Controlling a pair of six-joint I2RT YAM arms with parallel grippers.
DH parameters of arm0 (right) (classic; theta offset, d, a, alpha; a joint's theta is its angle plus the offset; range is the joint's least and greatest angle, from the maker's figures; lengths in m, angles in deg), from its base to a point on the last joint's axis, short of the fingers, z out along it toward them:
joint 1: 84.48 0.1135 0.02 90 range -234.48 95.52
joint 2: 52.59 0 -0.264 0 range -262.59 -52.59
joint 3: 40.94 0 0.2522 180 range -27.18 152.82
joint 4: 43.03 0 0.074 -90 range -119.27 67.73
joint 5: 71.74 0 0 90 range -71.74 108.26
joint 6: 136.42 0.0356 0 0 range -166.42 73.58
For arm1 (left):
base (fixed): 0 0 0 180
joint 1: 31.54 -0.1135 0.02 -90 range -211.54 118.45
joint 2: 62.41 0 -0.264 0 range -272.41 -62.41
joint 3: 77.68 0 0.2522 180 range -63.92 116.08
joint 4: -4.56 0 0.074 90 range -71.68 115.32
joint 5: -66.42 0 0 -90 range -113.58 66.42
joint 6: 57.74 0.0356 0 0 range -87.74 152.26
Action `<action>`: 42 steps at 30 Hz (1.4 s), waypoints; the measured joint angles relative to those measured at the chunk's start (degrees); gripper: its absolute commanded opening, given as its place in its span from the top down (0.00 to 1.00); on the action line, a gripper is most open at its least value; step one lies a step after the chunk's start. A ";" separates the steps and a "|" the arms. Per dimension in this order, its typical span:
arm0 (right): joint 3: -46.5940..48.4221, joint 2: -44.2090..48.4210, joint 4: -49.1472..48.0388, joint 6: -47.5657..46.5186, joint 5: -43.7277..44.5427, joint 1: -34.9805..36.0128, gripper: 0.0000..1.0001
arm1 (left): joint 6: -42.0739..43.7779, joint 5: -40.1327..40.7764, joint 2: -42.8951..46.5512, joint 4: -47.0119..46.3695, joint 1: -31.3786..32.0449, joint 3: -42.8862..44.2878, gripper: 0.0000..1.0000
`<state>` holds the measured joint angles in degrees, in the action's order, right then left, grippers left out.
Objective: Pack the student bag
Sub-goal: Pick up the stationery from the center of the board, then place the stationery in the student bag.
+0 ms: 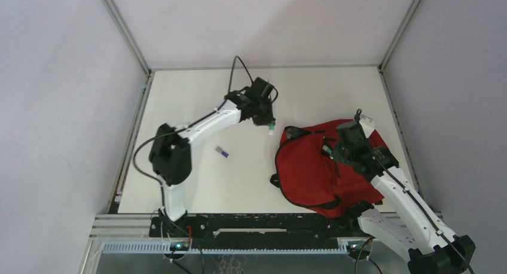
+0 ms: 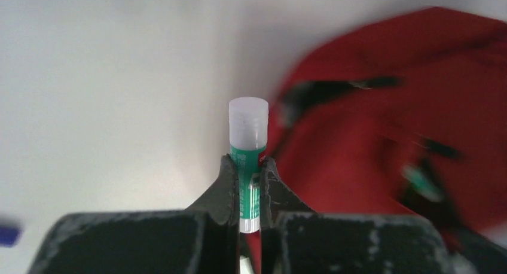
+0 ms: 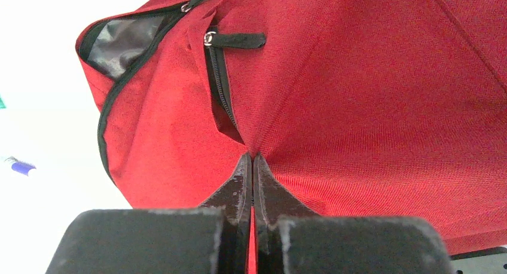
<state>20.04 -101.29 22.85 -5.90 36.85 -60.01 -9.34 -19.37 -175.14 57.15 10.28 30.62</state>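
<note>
Pincers first: we count two, one on each arm. We also count one bag (image 1: 308, 172), two glue sticks (image 2: 248, 124), one small purple piece (image 1: 222, 152) and one desk (image 1: 197, 94) carrying them all.

Our left pincer (image 2: 250, 166) is clenched on a glue stick. The jaws stand only as far apart as the green barrel is thick, and they press it from both sides. The white cap sticks out past the fingertips, and a short white end shows behind them. From above, the stick points down from this pincer toward the desk; the cap does not touch it. The purple piece lies on the desk apart from this pincer, back toward the arm's base.

Our right pincer (image 3: 252, 160) is clenched too, jaws nearly together, with a fold of red bag fabric pinched between them. Just ahead of its tips, a black zipper (image 3: 218, 76) runs up the cloth. Further ahead and to the left, the bag gapes and shows a grey lining.

The bag lies on the desk under the right pincer. Its open end faces the left pincer, which hangs just beside that end.
</note>
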 measured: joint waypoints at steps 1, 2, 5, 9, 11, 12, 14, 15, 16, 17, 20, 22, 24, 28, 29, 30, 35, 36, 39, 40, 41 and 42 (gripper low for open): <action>0.00 0.07 0.00 -0.02 0.07 0.00 1.00 | -0.22 -1.97 2.27 -0.83 0.00 -0.20 1.00; 0.00 0.17 -0.02 -0.04 0.13 -0.02 1.00 | -0.61 -4.81 4.37 -2.40 0.04 -0.17 1.00; 0.00 0.44 -0.04 -0.04 0.20 -0.28 1.00 | -3.37 -13.86 7.54 -8.11 0.90 0.09 1.00; 0.00 0.83 -0.04 -0.04 0.15 -0.79 1.00 | -10.49 -25.29 5.27 -18.78 5.14 -2.16 1.00; 0.00 0.87 -0.04 -0.04 0.15 -0.81 1.00 | -15.17 -30.25 2.38 -23.82 7.72 -4.37 1.00; 0.00 0.87 -0.02 -0.04 0.15 -0.81 1.00 | -16.96 -32.06 0.83 -25.31 8.83 -5.05 1.00; 0.00 0.92 -0.02 -0.04 0.15 -0.83 1.00 | -20.00 -34.75 -2.14 -27.34 10.93 -6.21 1.00; 0.00 1.03 -0.02 -0.04 0.15 -0.83 1.00 | -20.98 -35.60 -3.04 -27.78 11.67 -6.62 1.00; 0.00 1.18 -0.02 -0.04 0.15 -0.85 1.00 | -22.12 -36.48 -3.96 -28.00 12.41 -6.88 1.00; 0.00 1.36 -0.02 -0.04 0.15 -0.87 1.00 | -23.02 -37.09 -4.44 -28.22 12.94 -6.97 1.00; 0.00 1.81 -0.02 -0.02 0.15 -1.05 1.00 | -24.70 -38.38 -4.70 -29.75 13.57 -6.93 1.00; 0.00 1.88 0.00 -0.02 0.13 -1.11 1.00 | -25.53 -39.06 -4.72 -31.15 13.66 -6.82 1.00; 0.00 1.97 0.00 -0.02 0.13 -1.11 1.00 | -26.18 -39.50 -5.05 -31.89 13.66 -6.67 1.00; -0.02 2.54 0.04 0.00 0.13 -1.11 1.00 | -27.15 -39.63 -8.26 -32.41 13.66 -3.63 1.00; 0.00 2.75 0.07 0.00 0.13 -1.14 1.00 | -27.47 -39.67 -9.38 -32.37 13.66 -2.60 1.00; 0.00 2.93 0.15 0.02 0.13 -1.14 1.00 | -27.61 -39.80 -10.51 -32.35 13.66 -1.64 1.00; -0.02 4.07 0.70 0.24 0.15 -1.14 1.00 | -28.09 -39.78 -15.26 -31.34 13.64 3.96 1.00; -0.02 4.20 0.81 0.37 0.13 -1.14 1.00 | -28.09 -39.76 -16.28 -31.10 13.66 5.57 1.00; -0.02 4.26 0.85 0.85 0.24 -0.74 1.00 | -28.55 -39.32 -18.73 -30.53 13.66 9.66 1.00; -0.02 4.26 0.85 1.03 0.39 -0.37 1.00 | -28.96 -39.30 -19.37 -30.29 13.66 10.80 1.00; -0.02 4.24 0.85 1.25 0.59 0.09 1.00 | -29.18 -39.12 -19.91 -30.03 13.64 11.82 1.00; -0.02 4.24 0.85 1.46 0.83 0.55 1.00 | -29.46 -38.88 -20.39 -29.55 13.64 12.79 0.98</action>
<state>20.02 -97.05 23.70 -4.44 37.68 -59.46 -38.81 -58.26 -195.53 27.60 23.92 43.41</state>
